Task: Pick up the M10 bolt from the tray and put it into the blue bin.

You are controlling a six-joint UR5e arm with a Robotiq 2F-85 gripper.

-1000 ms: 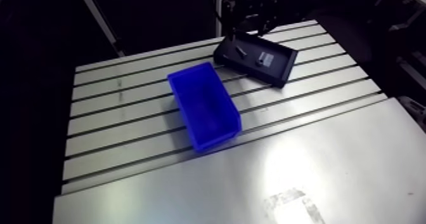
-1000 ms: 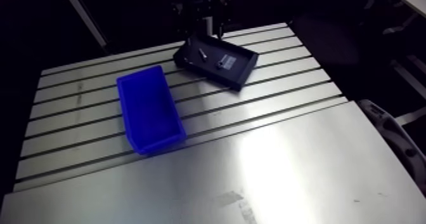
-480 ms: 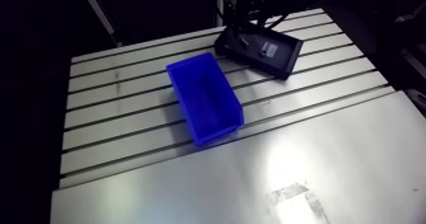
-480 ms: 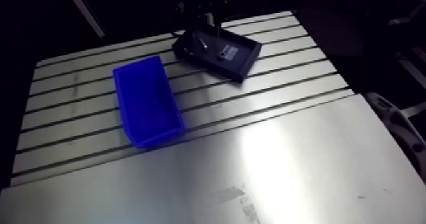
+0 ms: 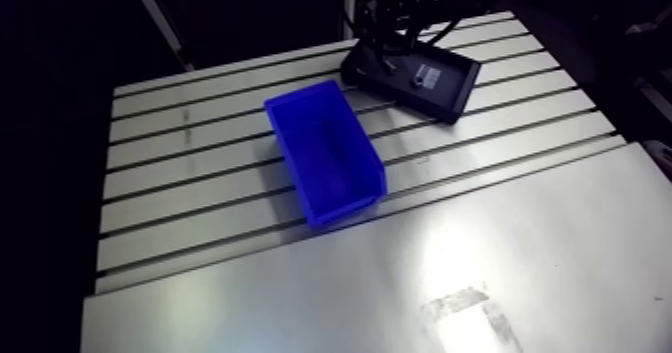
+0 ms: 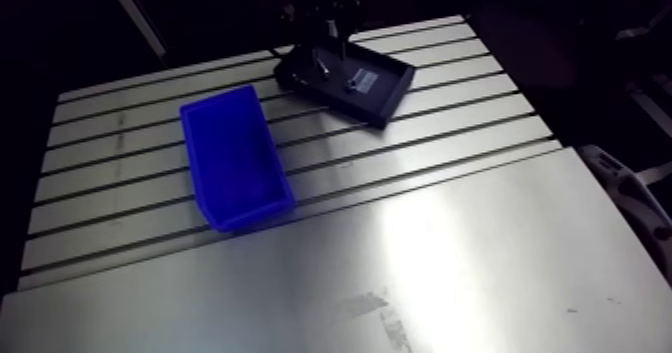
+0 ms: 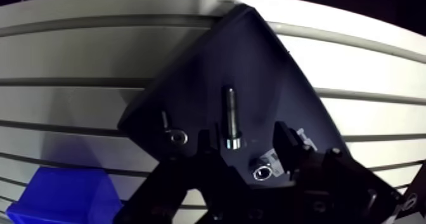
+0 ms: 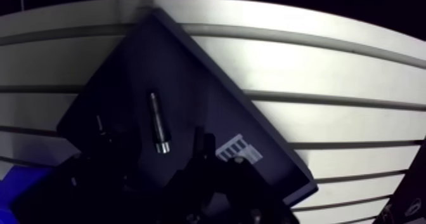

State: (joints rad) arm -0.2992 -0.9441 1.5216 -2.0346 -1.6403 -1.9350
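My hand (image 7: 246, 147) has come down since the earlier frames and now sits low over the black tray (image 7: 253, 68), where before it hung higher above it. The tray, the bin and the bolts lie as they did.

The M10 bolt (image 7: 231, 115) lies flat on the tray floor. Its head points toward me and its shank points away, straight ahead of the hand. My two fingers (image 7: 206, 144) stand apart with nothing pressed between them. The bolt's head lies in the gap, closer to one finger than to the other.

A shorter bolt (image 7: 170, 128) lies beside the M10 bolt, outside the fingers. A small round metal part (image 7: 260, 172) rests close under the hand. A white label (image 8: 239, 149) is stuck to the tray floor on the other side.

The tray sits at the far right of the table (image 5: 200, 177), turned at an angle to the slots. The blue bin (image 5: 325, 152) stands nearer and to the left. Its far corner is close to the tray's left corner, but the two do not touch.

Dark slots run left to right across the far part of the table. The near part is a smooth plate (image 5: 300, 297) with a bright glare and a pale scuffed patch (image 5: 465, 312) at the near right.
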